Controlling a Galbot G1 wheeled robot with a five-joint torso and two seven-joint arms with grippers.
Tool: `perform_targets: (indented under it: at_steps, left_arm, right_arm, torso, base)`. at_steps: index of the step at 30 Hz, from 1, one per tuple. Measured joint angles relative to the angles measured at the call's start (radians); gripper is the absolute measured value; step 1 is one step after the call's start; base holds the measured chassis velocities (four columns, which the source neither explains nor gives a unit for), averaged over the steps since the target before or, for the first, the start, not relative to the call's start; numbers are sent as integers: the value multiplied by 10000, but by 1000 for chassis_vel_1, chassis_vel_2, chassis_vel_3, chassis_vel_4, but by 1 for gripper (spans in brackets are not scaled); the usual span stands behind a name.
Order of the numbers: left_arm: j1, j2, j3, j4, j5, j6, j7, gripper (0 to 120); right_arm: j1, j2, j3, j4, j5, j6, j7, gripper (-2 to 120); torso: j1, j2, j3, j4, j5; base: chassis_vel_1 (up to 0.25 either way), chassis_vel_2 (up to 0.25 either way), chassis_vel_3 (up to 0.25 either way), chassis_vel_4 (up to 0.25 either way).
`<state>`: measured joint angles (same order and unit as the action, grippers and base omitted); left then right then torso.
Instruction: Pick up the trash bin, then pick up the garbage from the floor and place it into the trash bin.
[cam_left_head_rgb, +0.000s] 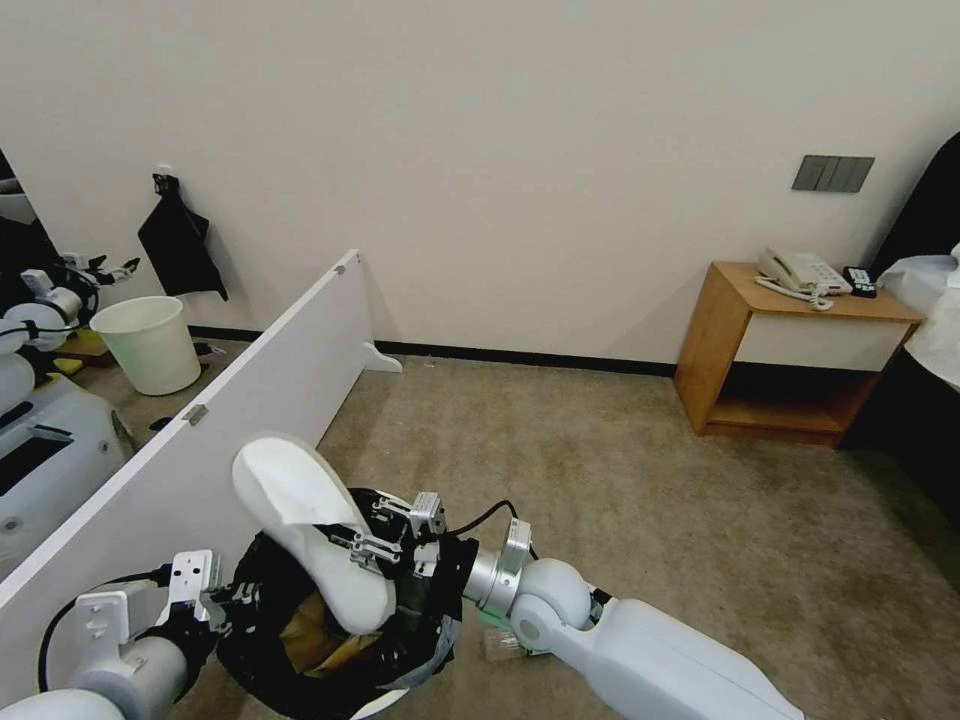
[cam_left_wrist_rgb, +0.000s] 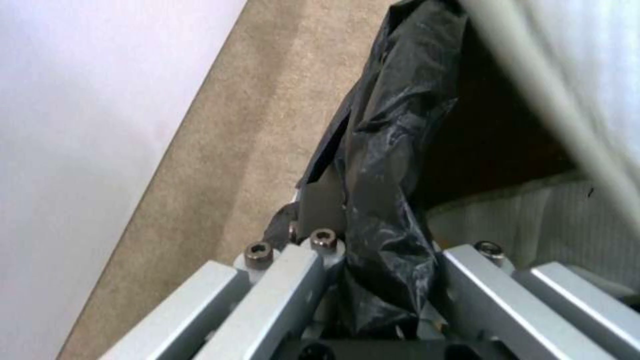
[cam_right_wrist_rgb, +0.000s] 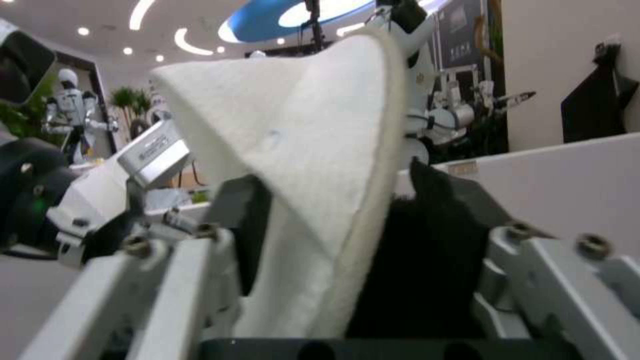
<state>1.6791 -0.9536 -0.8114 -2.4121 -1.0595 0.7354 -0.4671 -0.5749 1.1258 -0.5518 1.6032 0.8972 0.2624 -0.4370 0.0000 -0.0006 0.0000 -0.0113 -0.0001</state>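
While upright, white slipper (cam_left_head_rgb: 310, 520), curled.

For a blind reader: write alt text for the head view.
The right claw releases a white slipper over the black-lined trash bin, whose rim the left claw grips, on the beige carpet beside a white partition.

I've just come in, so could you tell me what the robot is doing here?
The left gripper grips the black liner at the rim of the trash bin, holding it over the carpet floor. The right gripper releases a white slipper over the bin's mouth, its lower end already inside.
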Motion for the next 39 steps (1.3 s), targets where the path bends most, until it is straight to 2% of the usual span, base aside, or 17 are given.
perform_targets:
  at_steps: [2, 3, 5, 6, 9, 19, 24, 30, 39]
  left_arm:
    - [2, 15, -15, 0, -14, 0, -2, 2]
    - [2, 15, -15, 0, -14, 0, -2, 2]
    - [-9, 31, -18, 0, -27, 0, -2, 2]
    - [-9, 31, -18, 0, -27, 0, -2, 2]
    - [-21, 58, -26, 14, -36, 0, -2, 2]
    - [-54, 87, -27, 24, -57, 0, 11, 2]
    - [-28, 74, -28, -18, -58, 0, 14, 2]
    - [-54, 66, -8, -26, -64, 0, 15, 2]
    - [-49, 65, -9, -41, -121, 0, 15, 2]
  right_arm:
    - [-7, -133, -52, 92, -27, -107, 40, 71]
    - [-7, -133, -52, 92, -27, -107, 40, 71]
    - [-16, -257, -101, 188, -127, -205, 186, 82]
    - [-16, -257, -101, 188, -127, -205, 186, 82]
    - [-35, -480, -152, 383, -274, -282, 349, 97]
    - [-40, -908, -175, 668, -674, -678, 509, 100]
    - [45, -1153, -225, 1152, -1111, -1459, 1400, 100]
    - [142, -1240, -328, 1252, -1770, -1922, 1972, 100]
    - [37, -1554, -361, 1330, -2104, -1932, 2056, 100]
  torso:
    - [0, 0, 0, 0, 0]
    - [0, 0, 0, 0, 0]
    - [0, 0, 0, 0, 1]
    - [0, 0, 0, 0, 1]
    - [0, 0, 0, 0, 1]
    - [0, 0, 0, -1, 1]
    - [0, 0, 0, -1, 1]
    - [0, 0, 0, 2, 0]
    - [0, 0, 0, 0, 0]
  base:
    - [0, 0, 0, 0]
    - [0, 0, 0, 0]
    - [0, 0, 0, 0]
    - [0, 0, 0, 0]
    - [0, 0, 0, 0]
    - [0, 0, 0, 0]
    - [0, 0, 0, 0]
    - [0, 0, 0, 0]
    - [0, 0, 0, 0]
